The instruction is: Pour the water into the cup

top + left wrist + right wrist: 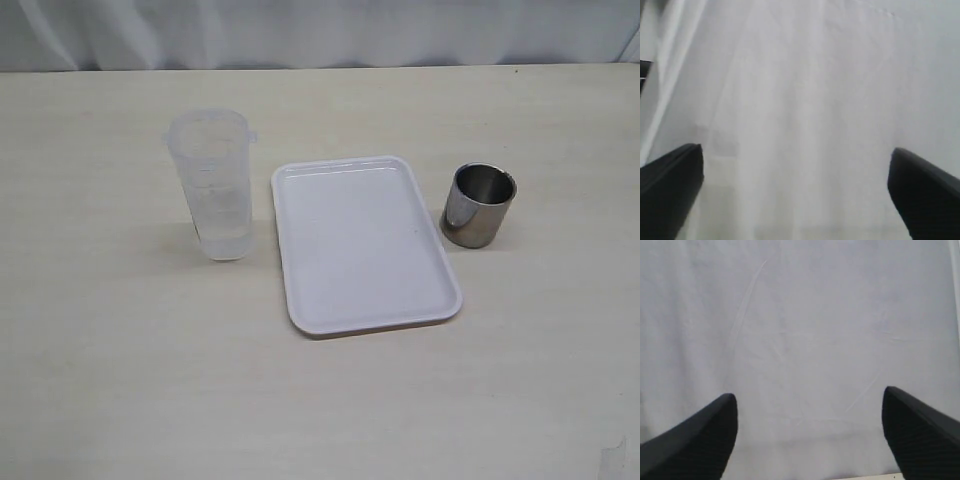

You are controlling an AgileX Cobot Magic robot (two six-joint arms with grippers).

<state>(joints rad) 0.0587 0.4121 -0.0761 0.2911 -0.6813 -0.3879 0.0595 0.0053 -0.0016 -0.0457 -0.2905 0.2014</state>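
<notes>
The steel cup (479, 205) stands upright on the table, right of the white tray. A tall translucent plastic container (211, 185) stands left of the tray, with a little clear water (224, 238) at its bottom. Neither arm shows in the exterior view. In the left wrist view my left gripper (796, 165) stands open, its dark fingers (670, 185) wide apart with only white cloth behind them. In the right wrist view my right gripper (810, 407) is open too, with nothing between its fingers (705, 435), facing the white cloth.
A white rectangular tray (363, 245) lies between container and cup, with nothing on it. A white cloth backdrop (320, 30) hangs behind the table's far edge. The pale wooden table (320, 400) stretches bare toward the front.
</notes>
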